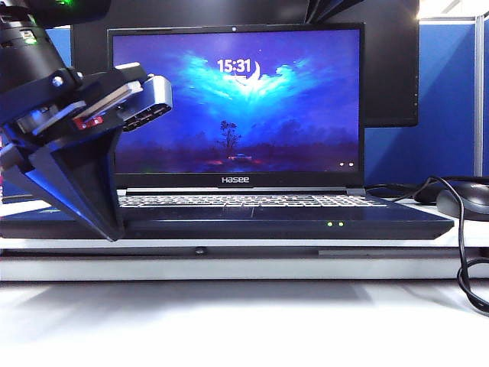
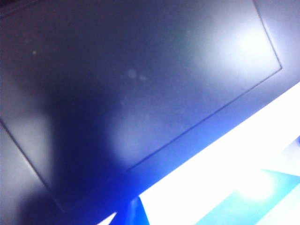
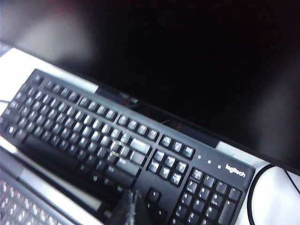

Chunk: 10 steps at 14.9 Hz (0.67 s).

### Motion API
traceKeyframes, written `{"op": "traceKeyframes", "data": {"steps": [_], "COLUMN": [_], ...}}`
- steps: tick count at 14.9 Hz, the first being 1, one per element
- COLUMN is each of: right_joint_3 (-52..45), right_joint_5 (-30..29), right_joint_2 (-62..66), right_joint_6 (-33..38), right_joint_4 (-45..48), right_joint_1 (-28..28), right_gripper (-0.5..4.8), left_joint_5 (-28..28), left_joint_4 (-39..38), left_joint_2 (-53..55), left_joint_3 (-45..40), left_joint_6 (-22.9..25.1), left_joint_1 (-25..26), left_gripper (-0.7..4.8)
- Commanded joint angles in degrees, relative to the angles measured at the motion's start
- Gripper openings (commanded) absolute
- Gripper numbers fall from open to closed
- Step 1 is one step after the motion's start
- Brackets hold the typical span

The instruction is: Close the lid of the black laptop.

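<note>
Black and slim, the Hasee laptop sits open just right of the left gripper, its upright lid glowing with blue night wallpaper, white-lettered keys and two green LEDs below. That gripper's dark fingers point down, seemingly together. The right gripper hangs over a black Logitech desktop keyboard; it is closed and empty.

The left gripper, seen beside the black laptop in the exterior view, has matte black wedge-shaped fingers tapering to points. Above them sits a grey metal housing with a red insert, a silver screw and a black ribbed connector block. The right gripper appears only as a dark blurred tip.
</note>
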Motion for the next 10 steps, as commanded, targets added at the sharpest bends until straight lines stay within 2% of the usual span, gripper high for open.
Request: {"op": "traceKeyframes", "data": {"steps": [1,10], "right_joint_3": [-1.16,-1.20], "right_joint_5": [-1.53,-4.35], "right_joint_2": [0.92,-1.60], "right_joint_6": [-1.22,-2.40], "right_joint_4": [-12.79,-25.03], "right_joint_1": [1.07,4.04], "right_gripper": [-0.05,-0.05], "left_joint_5": [-1.68,-1.86], "left_joint_4": [4.50,4.70], "left_joint_2": [-0.15,-0.15], "left_joint_3": [0.22,0.22], "left_joint_6": [0.26,0.68], "left_joint_1": [0.15,0.17], "left_gripper": [-0.06,-0.06]}}
